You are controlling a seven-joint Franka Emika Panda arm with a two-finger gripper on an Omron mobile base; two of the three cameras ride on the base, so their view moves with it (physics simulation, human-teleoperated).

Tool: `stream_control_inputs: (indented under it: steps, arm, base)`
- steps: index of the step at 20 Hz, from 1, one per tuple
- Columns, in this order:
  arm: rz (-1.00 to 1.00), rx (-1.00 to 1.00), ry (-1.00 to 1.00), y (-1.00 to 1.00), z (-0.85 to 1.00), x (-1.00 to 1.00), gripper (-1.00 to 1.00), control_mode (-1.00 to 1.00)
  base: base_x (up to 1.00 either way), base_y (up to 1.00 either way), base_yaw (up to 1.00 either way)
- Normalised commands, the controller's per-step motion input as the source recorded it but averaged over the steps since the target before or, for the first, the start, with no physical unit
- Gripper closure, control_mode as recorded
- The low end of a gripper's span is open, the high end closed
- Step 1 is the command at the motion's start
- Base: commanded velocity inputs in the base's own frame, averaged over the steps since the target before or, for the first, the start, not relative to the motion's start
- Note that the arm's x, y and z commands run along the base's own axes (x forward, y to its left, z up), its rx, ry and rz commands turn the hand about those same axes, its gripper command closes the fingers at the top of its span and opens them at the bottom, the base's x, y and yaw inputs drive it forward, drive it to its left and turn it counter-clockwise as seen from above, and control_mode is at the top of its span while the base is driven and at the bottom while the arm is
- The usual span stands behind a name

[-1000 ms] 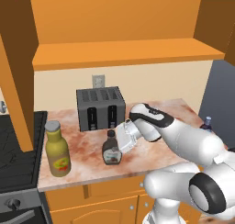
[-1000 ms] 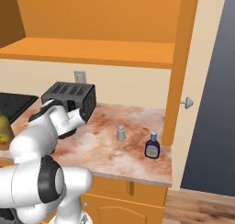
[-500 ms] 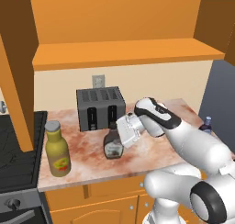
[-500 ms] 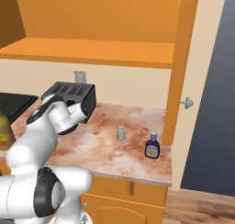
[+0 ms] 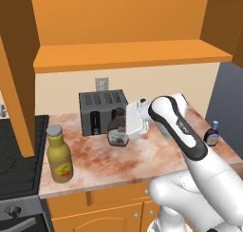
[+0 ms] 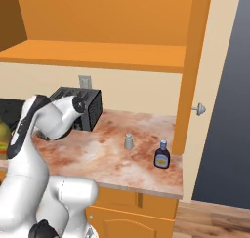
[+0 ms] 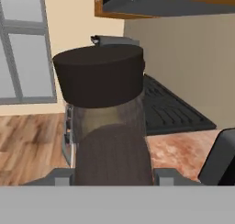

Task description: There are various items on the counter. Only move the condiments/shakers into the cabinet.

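The tool [image 5: 127,126] has closed since a second ago and now clenches the dark brown squeeze bottle [image 5: 117,129], which has left its earlier spot on the table [image 5: 156,152] and hangs just in front of the toaster [image 5: 100,111]. The small blue-purple bottle [image 5: 212,134] stays at the table's right end.

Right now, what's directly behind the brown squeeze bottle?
The toaster stands right behind the brown squeeze bottle. The claw covers the bottle's right side, so the counter there is hidden.
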Motion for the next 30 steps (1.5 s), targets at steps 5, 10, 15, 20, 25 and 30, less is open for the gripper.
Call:
stream_control_inputs:
  steps: [5,10,15,20,25,30]
  arm:
    - [-0.27,0.09,-0.03,-0.04,1.0,-0.07,1.0,-1.0]
    - [-0.26,0.1,0.0,-0.12,1.0,-0.04,1.0,-1.0]
    - [-0.2,0.09,0.0,-0.01,1.0,0.0,1.0,-1.0]
    - [-0.16,0.03,0.01,0.0,1.0,0.0,1.0,-1.0]
    - [-0.18,0.04,0.05,-0.21,1.0,0.0,1.0,-1.0]
    - [-0.28,-0.01,-0.05,-0.38,0.79,0.0,1.0,-1.0]
  base:
    - [0.0,0.0,0.0]
    - [0.0,0.0,0.0]
    - [0.0,0.0,0.0]
    - [0.0,0.0,0.0]
    - [0.0,0.0,0.0]
    - [0.0,0.0,0.0]
